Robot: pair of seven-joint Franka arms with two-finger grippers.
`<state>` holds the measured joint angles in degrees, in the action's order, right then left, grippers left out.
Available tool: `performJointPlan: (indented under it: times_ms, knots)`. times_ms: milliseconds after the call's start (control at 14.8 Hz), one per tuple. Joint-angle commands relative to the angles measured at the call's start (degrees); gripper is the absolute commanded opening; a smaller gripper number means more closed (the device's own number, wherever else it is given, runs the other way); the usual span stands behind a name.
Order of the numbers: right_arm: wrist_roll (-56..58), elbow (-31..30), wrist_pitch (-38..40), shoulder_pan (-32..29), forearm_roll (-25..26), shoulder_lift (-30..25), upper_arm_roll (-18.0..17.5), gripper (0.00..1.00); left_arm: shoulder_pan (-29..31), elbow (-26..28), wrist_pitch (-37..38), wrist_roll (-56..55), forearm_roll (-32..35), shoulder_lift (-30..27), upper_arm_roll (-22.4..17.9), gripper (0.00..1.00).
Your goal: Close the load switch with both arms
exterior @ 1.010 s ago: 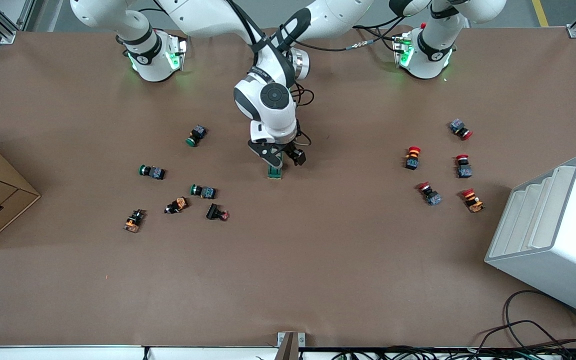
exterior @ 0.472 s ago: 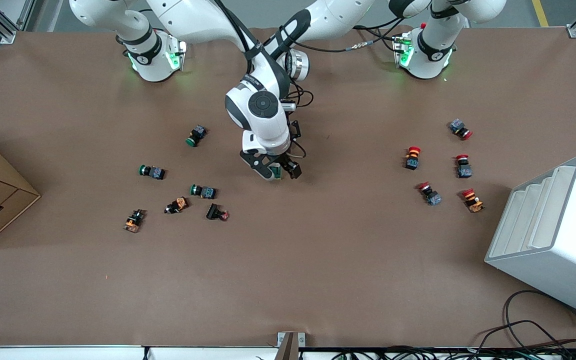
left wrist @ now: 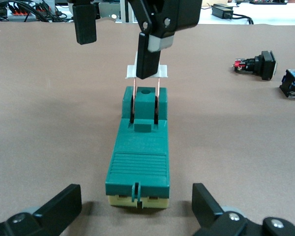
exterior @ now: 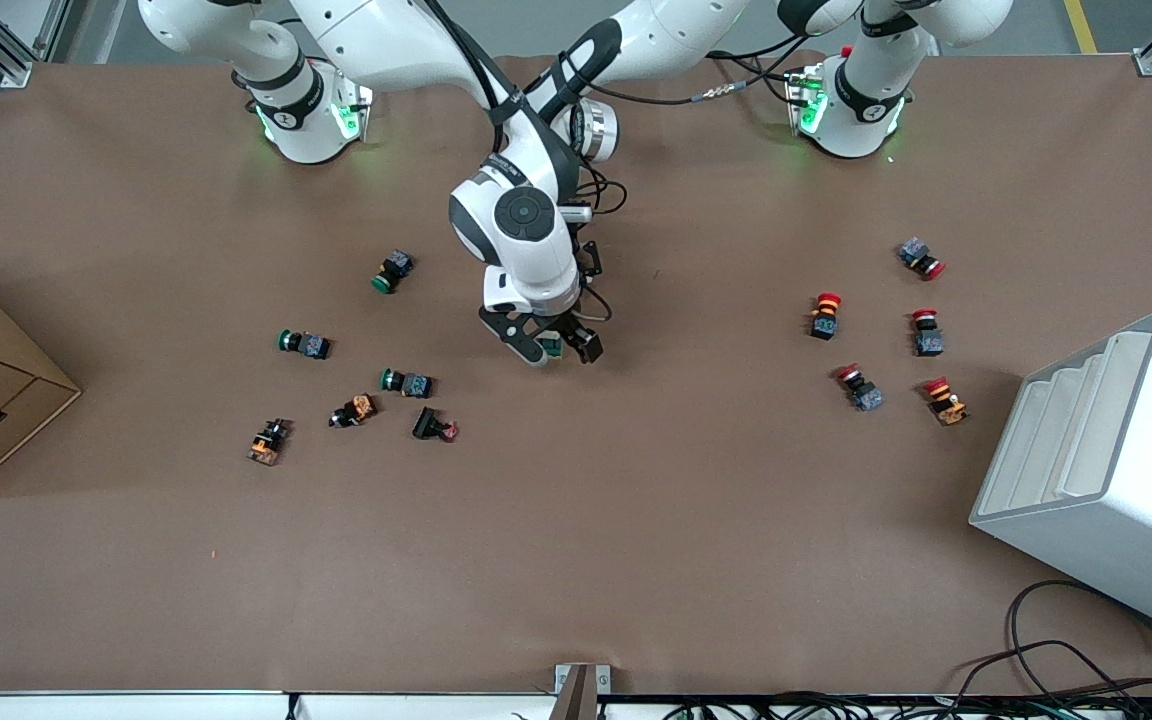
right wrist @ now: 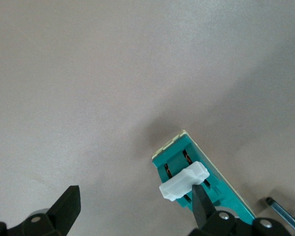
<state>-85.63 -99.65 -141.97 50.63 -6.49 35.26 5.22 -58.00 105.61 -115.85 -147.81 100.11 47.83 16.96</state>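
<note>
Load switch (left wrist: 138, 157) white handle (left wrist: 146, 72) upright

Right gripper (exterior: 561, 350) spread wide mid-table, left gripper (left wrist: 136, 206) low, fingers parted

Brown table (exterior: 576, 560): load switch (left wrist: 139, 158), push buttons (exterior: 406, 383).

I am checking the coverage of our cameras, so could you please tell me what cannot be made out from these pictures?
- Front view: the load switch is almost wholly covered by the right hand; the left hand is hidden under the right arm.
- Right wrist view: part of the switch is hidden by a right-hand finger.
- Left wrist view: the white handle is partly covered by a right-hand finger.
</note>
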Motion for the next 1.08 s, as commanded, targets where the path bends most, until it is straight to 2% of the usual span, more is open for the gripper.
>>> performJointPlan:
  times_ms: [0, 337, 876, 1010]
  knots:
    - [0.8, 3.0, -0.4, -1.0, 0.8, 2.5, -0.3, 1.0, 0.9, -1.8, -1.4, -0.9, 1.5, 2.0, -0.4, 1.0]
    - [1.3, 3.9, -0.5, -2.4, 2.3, 4.4, -0.3, 1.0, 1.0, -1.9, -1.4, -0.9, 1.0, 1.6, -0.4, 1.0]
    - [3.7, 6.0, 0.6, -4.9, 2.3, 3.8, -0.4, 1.0, 1.5, -1.9, -1.4, 0.1, 0.8, 0.1, -0.3, 1.0]
    - [7.4, 5.9, 4.5, -6.9, 2.3, 2.1, -0.4, 1.0, 1.7, -1.9, -1.3, 1.3, 0.7, -0.2, -0.2, 1.0]
